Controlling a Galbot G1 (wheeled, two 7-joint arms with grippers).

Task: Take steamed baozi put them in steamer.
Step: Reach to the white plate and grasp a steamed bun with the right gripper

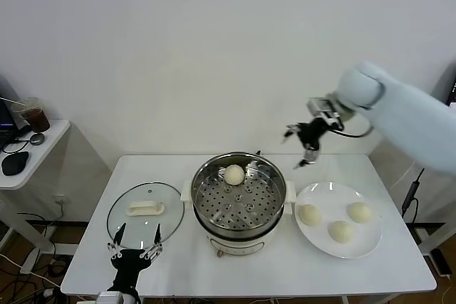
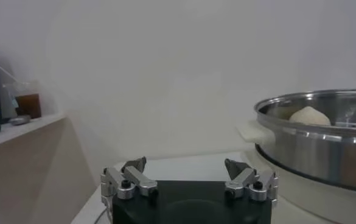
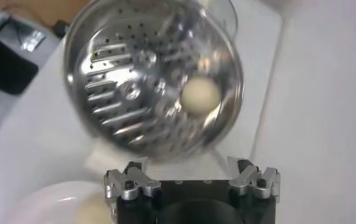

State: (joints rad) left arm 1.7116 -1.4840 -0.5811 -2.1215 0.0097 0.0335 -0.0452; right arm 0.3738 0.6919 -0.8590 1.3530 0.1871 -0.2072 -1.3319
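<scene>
Baozi count so far: one bun (image 1: 234, 174) sits on the perforated tray at the far side of the steamer (image 1: 240, 203), and three more (image 1: 341, 231) are waiting on the white plate (image 1: 317, 241) just to the right of it. So I'd say the job is about a quarter done and we're between picks.

Right gripper (image 1: 303, 149) hangs in the air beyond the table's back edge, between steamer and plate, jaws spread wide with nothing in them. Looks to me like the next move is swinging toward the plate, dropping over one of the three buns and closing gently, since these things probably squish easily.

Left gripper (image 1: 134, 253) is parked low at the front left of the table (image 1: 370, 169), jaws also spread and empty, not doing anything.

Other stuff: the glass lid (image 1: 146, 211) lies flat to the left of the steamer, well out of the path. Nothing really blocks the plate-to-steamer route except the steamer's own rim, which a carried bun has to clear.
</scene>
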